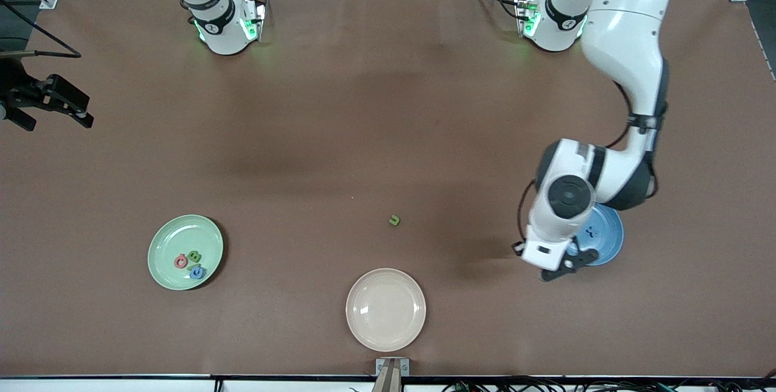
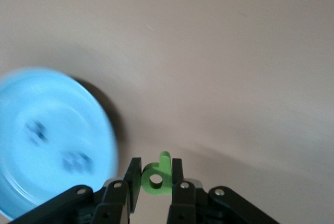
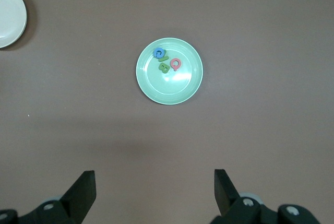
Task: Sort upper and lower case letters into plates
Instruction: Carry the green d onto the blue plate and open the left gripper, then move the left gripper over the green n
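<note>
Front view: the mint green plate (image 1: 185,252) at lower left of the frame holds four letters, a red letter (image 1: 180,261), two green letters (image 1: 194,255) and a blue letter (image 1: 197,272). The blue plate (image 1: 606,235) at lower right is half hidden under the left arm. One loose green letter (image 1: 394,220) lies on the table (image 1: 364,107) near centre frame, above the cream plate (image 1: 385,309), which is bare. The right end effector (image 1: 57,107) waits at the frame's upper left edge.

Left wrist view: the left end effector (image 2: 156,178), low in the frame, is clamped on a small green letter (image 2: 157,174), just beside the blue plate at left, where two blurred dark letters (image 2: 57,148) lie.

Right wrist view: fingers (image 3: 86,190) at the bottom are spread wide and empty, over the mint plate at centre.

Judging by this, six letters are sorted, one is in hand and at least one is left.
</note>
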`<state>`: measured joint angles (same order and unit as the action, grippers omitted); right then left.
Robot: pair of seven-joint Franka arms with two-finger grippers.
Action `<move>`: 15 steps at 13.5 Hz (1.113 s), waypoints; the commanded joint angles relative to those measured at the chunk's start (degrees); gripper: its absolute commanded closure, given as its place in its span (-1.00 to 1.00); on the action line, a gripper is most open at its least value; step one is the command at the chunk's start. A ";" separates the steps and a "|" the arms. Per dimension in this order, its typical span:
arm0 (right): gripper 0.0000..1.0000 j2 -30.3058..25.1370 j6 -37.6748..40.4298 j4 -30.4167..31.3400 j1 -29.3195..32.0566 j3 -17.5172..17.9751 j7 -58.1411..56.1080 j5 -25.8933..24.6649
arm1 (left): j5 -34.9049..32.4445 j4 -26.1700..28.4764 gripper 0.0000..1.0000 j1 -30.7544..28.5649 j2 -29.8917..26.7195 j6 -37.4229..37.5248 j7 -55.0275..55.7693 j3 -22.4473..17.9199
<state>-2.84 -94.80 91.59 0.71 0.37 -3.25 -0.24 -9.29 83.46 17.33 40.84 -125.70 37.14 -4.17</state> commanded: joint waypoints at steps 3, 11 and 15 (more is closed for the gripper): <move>-1.00 -0.68 0.85 0.08 -0.45 -0.54 0.70 0.95 | -0.39 0.30 0.82 -6.50 0.63 0.54 -13.31 0.74; -1.00 0.11 4.80 -2.65 -0.53 -0.54 0.26 0.86 | 0.23 2.85 -0.99 -6.08 -0.33 0.72 -2.64 7.22; -1.00 0.38 4.46 -2.82 -0.45 -0.54 0.79 0.86 | -0.21 -0.04 -1.00 1.45 1.07 0.28 13.80 11.90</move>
<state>-2.56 -90.59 89.31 0.57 0.28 -3.23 -0.23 -9.18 84.63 14.32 42.02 -125.74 44.49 7.86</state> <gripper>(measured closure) 0.000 0.000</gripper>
